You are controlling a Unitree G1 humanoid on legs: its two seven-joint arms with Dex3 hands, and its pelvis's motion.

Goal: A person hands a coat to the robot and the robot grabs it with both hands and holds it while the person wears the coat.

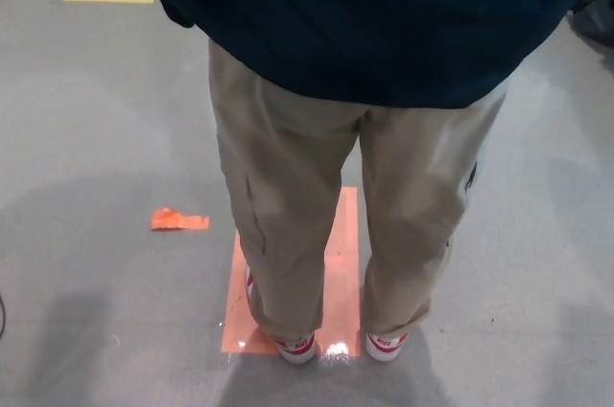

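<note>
Neither robot hand shows in the head view, so places cannot be set against them and their hold cannot be told. The dark navy coat [384, 13] fills the top, apparently on the person [288, 234], who stands in khaki trousers on an orange floor patch [343, 263].

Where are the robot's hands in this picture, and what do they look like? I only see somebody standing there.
Neither robot hand shows in this head view, so their look cannot be told. Only a person is in sight: a dark navy coat, khaki trousers and white shoes with red trim, standing on an orange floor marking. The person's own hands are hidden too.
</note>
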